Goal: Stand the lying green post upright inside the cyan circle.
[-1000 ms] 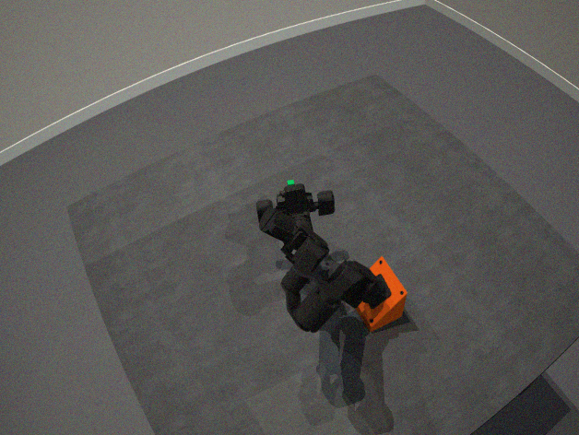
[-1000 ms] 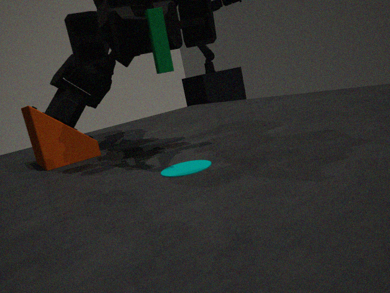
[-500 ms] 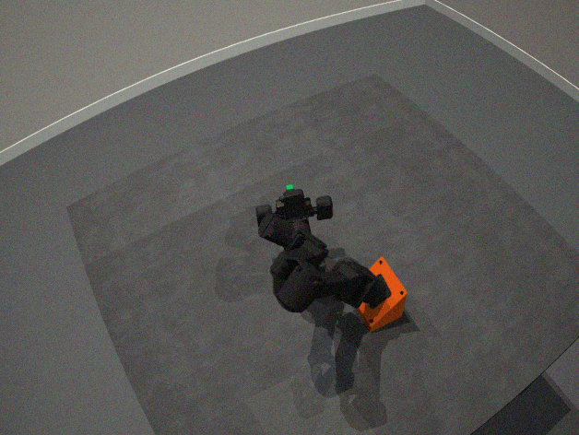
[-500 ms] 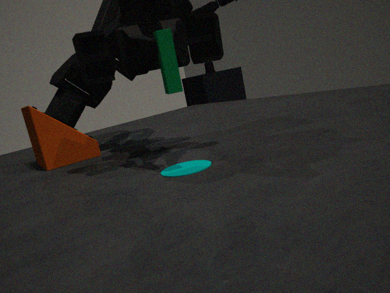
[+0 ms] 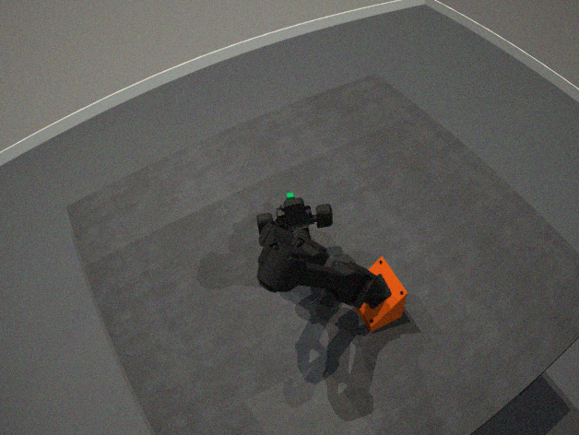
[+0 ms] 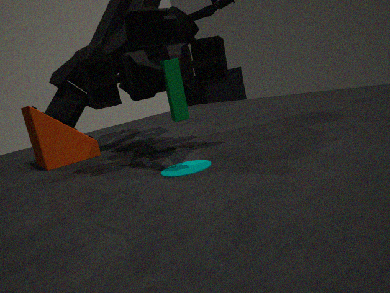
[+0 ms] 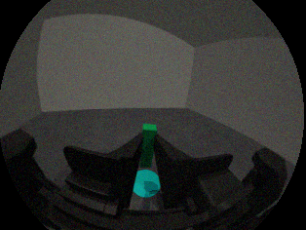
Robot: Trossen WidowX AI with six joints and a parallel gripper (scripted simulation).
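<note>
The green post [image 5: 289, 194] [image 6: 175, 89] [image 7: 149, 138] hangs in the air, close to upright with a slight lean in the exterior view. My gripper [image 7: 148, 135] is shut on the post; in the exterior view its dark fingers are behind the post's upper part. The cyan circle [image 6: 197, 166] [image 7: 141, 182] lies flat on the table, below the post, with a dark shadow on it. A gap separates the post's lower end from the circle. In the top view the circle is hidden, and only a small end of the post shows beyond the gripper.
An orange wedge-shaped block [image 5: 396, 299] [image 6: 63, 141] stands at the arm's base, left in the exterior view. A dark box [image 6: 226, 85] stands behind the gripper in the exterior view. Shadows of the arm fall on the table.
</note>
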